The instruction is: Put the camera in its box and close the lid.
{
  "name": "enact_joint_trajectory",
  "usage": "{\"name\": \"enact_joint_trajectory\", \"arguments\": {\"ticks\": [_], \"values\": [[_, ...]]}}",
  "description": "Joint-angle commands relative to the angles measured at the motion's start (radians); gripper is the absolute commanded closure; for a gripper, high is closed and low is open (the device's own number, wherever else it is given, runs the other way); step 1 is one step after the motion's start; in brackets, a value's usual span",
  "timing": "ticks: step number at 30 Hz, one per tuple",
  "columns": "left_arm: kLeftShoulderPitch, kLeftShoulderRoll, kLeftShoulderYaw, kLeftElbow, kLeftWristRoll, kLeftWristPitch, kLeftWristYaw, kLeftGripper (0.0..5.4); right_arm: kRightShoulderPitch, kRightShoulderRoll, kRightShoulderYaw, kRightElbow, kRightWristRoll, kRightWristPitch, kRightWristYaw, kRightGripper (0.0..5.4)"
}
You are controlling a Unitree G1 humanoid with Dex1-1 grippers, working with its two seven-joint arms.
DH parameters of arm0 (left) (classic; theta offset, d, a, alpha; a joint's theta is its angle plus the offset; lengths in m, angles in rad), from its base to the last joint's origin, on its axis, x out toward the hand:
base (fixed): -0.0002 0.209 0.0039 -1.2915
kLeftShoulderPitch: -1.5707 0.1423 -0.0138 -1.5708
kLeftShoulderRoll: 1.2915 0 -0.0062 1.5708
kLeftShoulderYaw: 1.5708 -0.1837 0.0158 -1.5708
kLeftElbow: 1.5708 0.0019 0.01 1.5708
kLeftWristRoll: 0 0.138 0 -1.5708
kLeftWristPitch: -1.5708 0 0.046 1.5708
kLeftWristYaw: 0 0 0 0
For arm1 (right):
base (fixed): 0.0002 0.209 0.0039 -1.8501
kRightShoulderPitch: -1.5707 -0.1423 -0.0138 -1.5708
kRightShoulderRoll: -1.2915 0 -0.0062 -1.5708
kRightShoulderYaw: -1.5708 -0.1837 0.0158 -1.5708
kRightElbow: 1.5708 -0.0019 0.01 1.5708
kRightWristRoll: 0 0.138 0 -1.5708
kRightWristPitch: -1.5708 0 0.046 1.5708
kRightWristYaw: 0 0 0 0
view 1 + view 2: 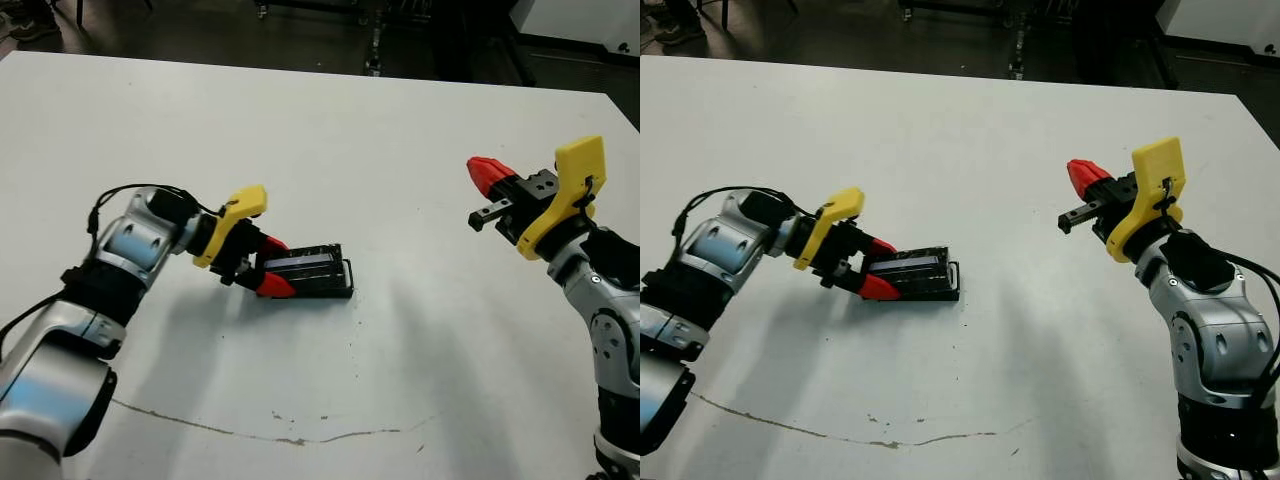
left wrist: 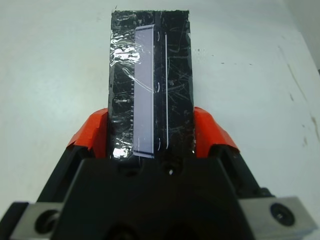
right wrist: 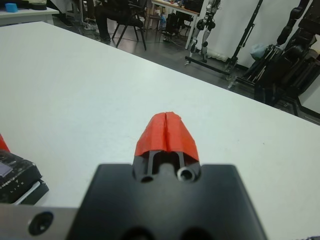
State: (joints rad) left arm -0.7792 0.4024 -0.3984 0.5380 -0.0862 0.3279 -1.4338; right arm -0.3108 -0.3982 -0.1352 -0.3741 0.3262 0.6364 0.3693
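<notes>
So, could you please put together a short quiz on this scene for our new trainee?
1. True or false: the right gripper is holding something.
2. What sits between the fingers of the left gripper? A) the lid B) a cup C) nothing
3. Fill in: the right gripper's fingers are ___ (open or shut).

Key
1. False: it is empty, raised over the table.
2. A: the glossy black slab with the pale strip has a red finger on each long side.
3. Shut: the two red tips meet.
</notes>
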Motion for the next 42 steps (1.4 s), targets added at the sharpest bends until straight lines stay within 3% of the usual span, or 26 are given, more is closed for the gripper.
{"name": "enact_joint_trajectory", "arguments": {"ticks": [1,24,30,42], "values": [[0.028,-0.060,-0.054,0.019,0.022,0.021,-0.004,2.22,0.009,-0.014,-0.009,-0.007,0.000,0.017,-0.009,5.40],[0.041,-0.121,-0.065,0.003,0.091,-0.016,0.107,2.22,0.009,-0.014,-0.013,-0.007,0.004,0.026,-0.014,5.40],[0.037,-0.127,-0.093,-0.035,0.115,0.046,0.113,2.22,0.013,-0.017,-0.012,-0.003,-0.001,0.009,-0.006,5.40],[-0.005,-0.117,-0.155,-0.014,0.164,-0.006,0.063,2.22,0.012,-0.015,-0.008,-0.012,-0.007,0.017,-0.015,5.40]]}}
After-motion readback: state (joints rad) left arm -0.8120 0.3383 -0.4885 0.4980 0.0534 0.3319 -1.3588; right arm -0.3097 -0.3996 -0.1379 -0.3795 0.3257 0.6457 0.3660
